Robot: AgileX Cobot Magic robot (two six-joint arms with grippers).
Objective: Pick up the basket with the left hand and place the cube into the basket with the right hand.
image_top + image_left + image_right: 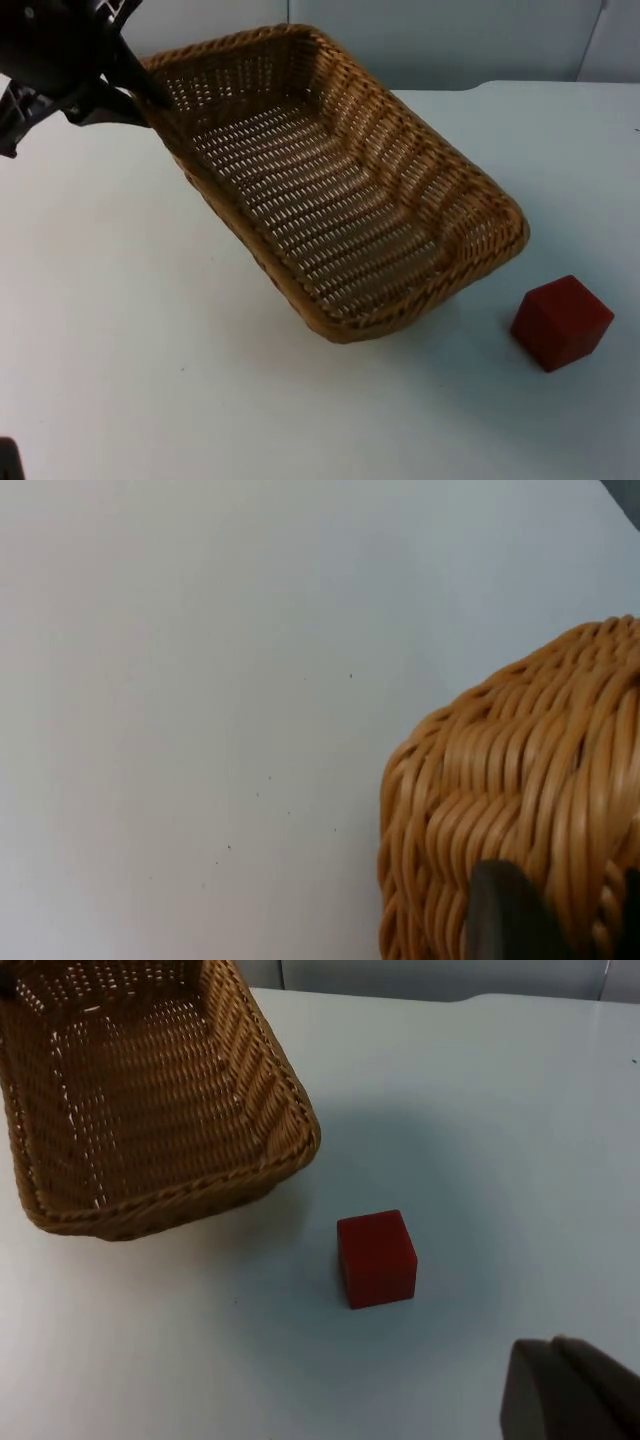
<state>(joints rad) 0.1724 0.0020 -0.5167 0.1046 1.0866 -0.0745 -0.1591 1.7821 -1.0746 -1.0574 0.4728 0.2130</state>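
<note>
- My left gripper (150, 100) pinches the wicker basket (330, 190) rim; keep it steady.
- Bring my right gripper (575, 1400) over the red cube (562, 322) beside the basket; whether its jaws are spread I cannot tell.

White table (150, 380) – grey partition wall (450, 40)

One wicker basket (340, 200), nothing in it. One red cube (561, 322) on the white table (120, 350), just beside the basket, not touching. Two grippers: left gripper (140, 95) clamped on the basket rim, right gripper (570, 1390) near the cube.
</note>
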